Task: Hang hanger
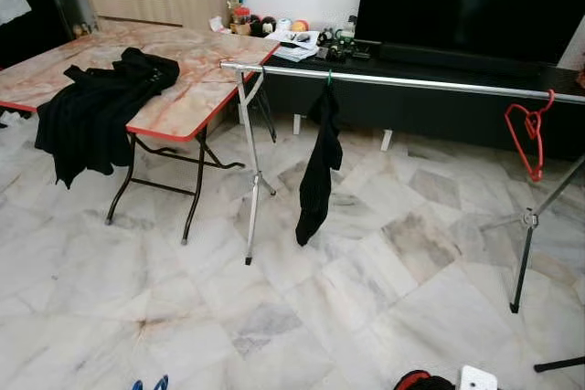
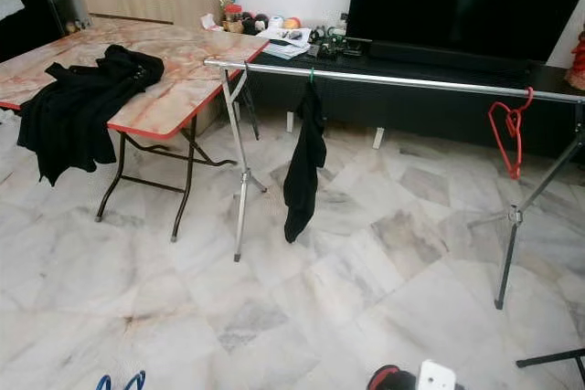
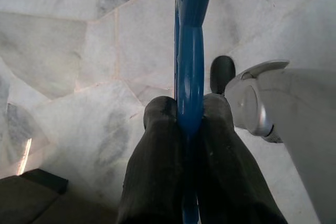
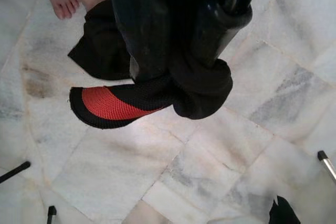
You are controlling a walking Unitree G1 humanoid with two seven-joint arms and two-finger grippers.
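Left end effector (image 3: 190,116) low, clamped on blue hanger (image 3: 190,51); right end effector (image 4: 181,80) low, gripping black/red cloth (image 4: 152,98).

two long black fingers (image 3: 157,171) per tool, beside a rounded silver-grey casing (image 3: 283,114).

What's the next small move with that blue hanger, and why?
Probably lift the left hand, already shut on the blue hanger, toward the bare stretch of the rail between the hung black garment and the red hanger. The hanger sits low above the floor.

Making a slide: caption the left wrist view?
Left gripper shut on a blue hanger above the marble floor.
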